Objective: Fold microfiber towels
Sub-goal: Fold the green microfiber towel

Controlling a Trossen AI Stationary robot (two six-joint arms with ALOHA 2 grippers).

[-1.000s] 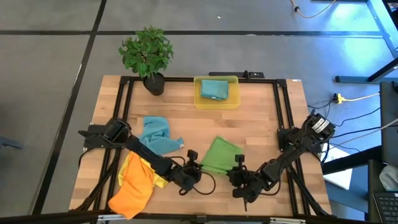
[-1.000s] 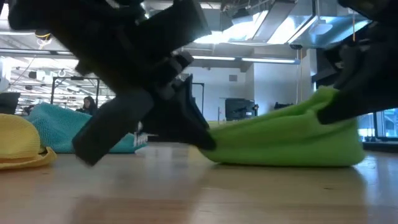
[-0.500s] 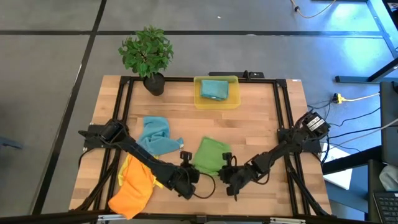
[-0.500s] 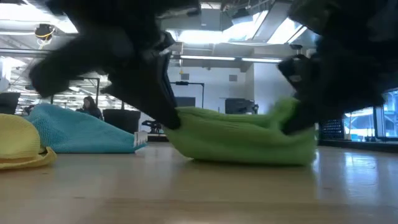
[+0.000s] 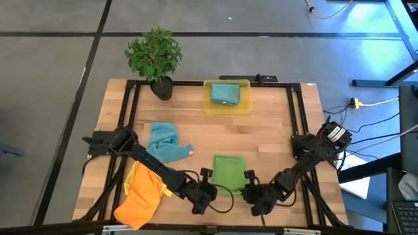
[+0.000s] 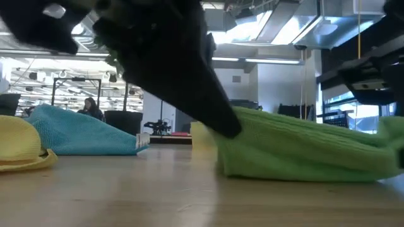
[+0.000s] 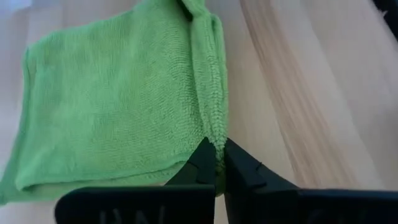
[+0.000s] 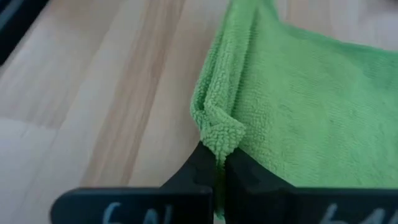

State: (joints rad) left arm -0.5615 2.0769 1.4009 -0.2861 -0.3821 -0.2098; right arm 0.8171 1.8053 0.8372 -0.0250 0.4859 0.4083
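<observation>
A green microfiber towel (image 5: 229, 173) lies folded in a rectangle near the table's front edge, between my two grippers. My left gripper (image 5: 209, 177) is shut on its left side and my right gripper (image 5: 249, 179) is shut on its right side. A teal towel (image 5: 163, 141) lies crumpled at the left centre. Orange and yellow towels (image 5: 140, 190) are heaped at the near left. Another teal towel (image 5: 224, 93) rests inside the yellow bin (image 5: 245, 104). My left gripper pinches a corner of the green towel (image 7: 213, 138) between its two fingertips, on the towel's left side, where a thick folded edge ends. The fingers slant down from the table's left. The corner is raised a little; the rest lies on the table (image 6: 284, 167). My right gripper pinches the green towel's right-side corner (image 8: 219, 138) between its two fingertips; several layers bunch there in a fold. The fingers slant down from the table's right. Most of the towel lies flat on the table beyond the fingers.
A potted plant (image 5: 155, 57) stands at the far left corner. A black frame (image 5: 130, 104) runs along the table's left, far and right sides. Bare wood (image 5: 261, 137) lies between the bin and the green towel.
Both grippers have kept shut on the green towel and moved toward the table's near edge, swinging first left and then back right. The towel has slid with them, turning from askew and rumpled to a squared, flatter rectangle.
</observation>
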